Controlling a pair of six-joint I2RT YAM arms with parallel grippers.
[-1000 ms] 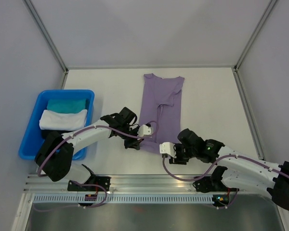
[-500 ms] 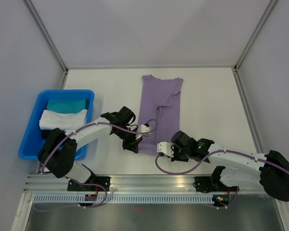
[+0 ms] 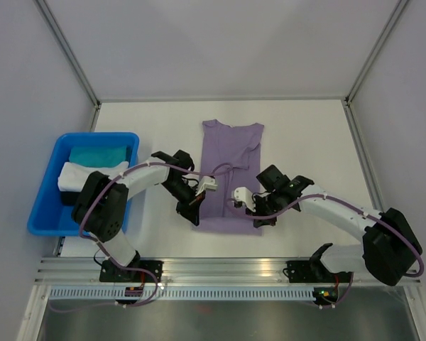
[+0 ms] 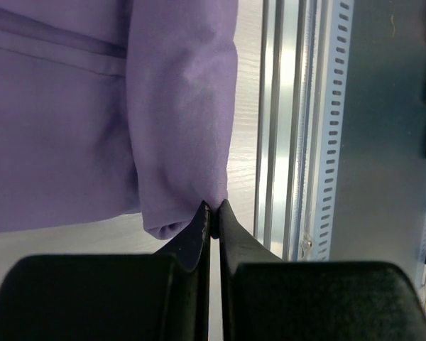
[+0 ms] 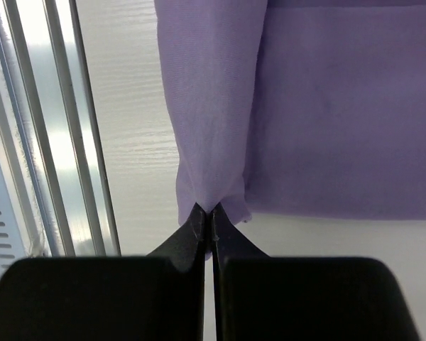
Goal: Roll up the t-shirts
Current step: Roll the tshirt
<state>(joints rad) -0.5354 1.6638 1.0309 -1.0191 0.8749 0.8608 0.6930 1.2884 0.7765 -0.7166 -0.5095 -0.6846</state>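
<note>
**At the near hem of the shirt: both corners pinched, roll just begun**

On the white table [image 3: 305, 142], laid lengthwise with collar far and hem near: the lavender t-shirt [image 3: 231, 153], folded into a narrow strip. Gripped at the near-left hem corner by the left gripper [image 4: 213, 212], jaws closed tight on a small peak of cloth. Gripped at the near-right corner by the right gripper [image 5: 206, 213], closed on the fabric in the same way.

Judged as the very start of the roll: hem taken up, near end turned over once so far. Next, most likely: open both grippers and let go of the corners. Uneven pull risks a skewed roll.

Off to the left, well apart from the shirt: a blue bin [image 3: 39, 213] holding a white folded cloth [image 3: 74, 176] and a teal cloth [image 3: 96, 155]. Just past the hem: the aluminium rail [image 3: 220, 266]. On the strip's upper face, in the roll's path: a creased sleeve fold [image 3: 247, 150], likely to bunch.
</note>
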